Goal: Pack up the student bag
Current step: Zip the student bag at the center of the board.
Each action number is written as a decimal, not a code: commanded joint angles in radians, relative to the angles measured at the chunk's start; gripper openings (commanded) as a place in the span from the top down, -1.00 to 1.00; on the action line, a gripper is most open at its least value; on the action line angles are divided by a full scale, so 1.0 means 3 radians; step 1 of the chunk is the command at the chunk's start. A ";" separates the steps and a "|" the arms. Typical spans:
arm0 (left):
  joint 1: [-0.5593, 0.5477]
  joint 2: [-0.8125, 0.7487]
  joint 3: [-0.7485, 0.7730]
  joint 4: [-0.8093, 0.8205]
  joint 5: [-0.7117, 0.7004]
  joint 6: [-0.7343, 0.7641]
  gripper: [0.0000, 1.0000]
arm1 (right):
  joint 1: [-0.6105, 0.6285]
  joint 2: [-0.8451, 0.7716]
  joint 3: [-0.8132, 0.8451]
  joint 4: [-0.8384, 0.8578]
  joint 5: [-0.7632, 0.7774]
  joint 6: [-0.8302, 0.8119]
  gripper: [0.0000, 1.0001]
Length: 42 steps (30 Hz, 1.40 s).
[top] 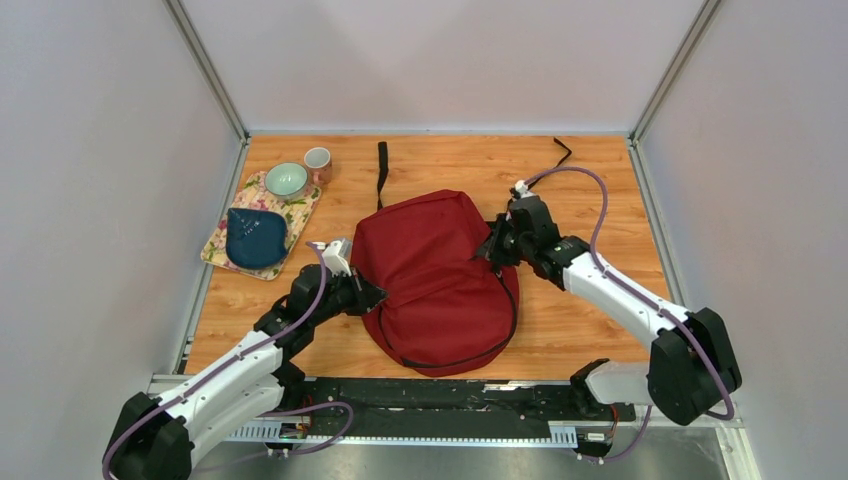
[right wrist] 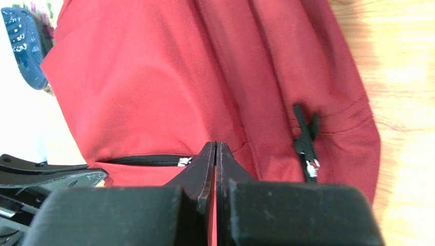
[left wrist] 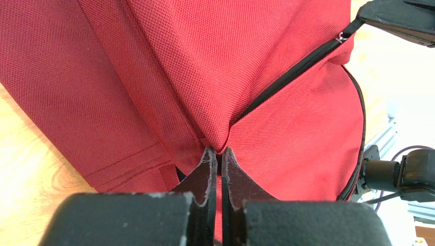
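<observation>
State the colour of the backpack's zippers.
Black zippers on the dark red backpack; clearest in the left wrist view.

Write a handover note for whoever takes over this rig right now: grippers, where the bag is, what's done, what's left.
Left gripper: shut on a fold of the student bag, at its left edge by the end of a zipper.
Right gripper: shut, seemingly pinching fabric at the bag's right edge.
The bag lies flat mid-table; the zippers in view look closed.
Dark blue dish and bowl sit on the floral mat far left, with the mug beside it, all outside the bag.
Done: both sides gripped.
Left: open and pack. The bag's contents cannot be seen.
</observation>
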 commanded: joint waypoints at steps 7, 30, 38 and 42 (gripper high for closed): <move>0.0015 -0.0018 -0.0006 -0.0366 -0.0079 0.0144 1.00 | -0.0318 -0.0416 -0.0339 -0.0024 0.0297 -0.0126 1.00; 0.0036 -0.0330 0.0403 -0.1076 -0.0453 0.0292 -0.55 | -0.0446 -0.0764 -0.0789 -0.0034 0.0174 -0.0080 -0.30; 0.0036 -0.0621 0.0117 -0.1276 -0.0545 0.0083 -0.57 | -0.0452 -0.0861 -0.1151 0.0179 -0.0157 0.0067 -0.30; 0.0036 -0.0718 -0.0271 -0.0833 -0.0295 -0.0106 -0.57 | -0.0457 -0.0835 -0.1377 0.0384 -0.0398 0.0201 -0.30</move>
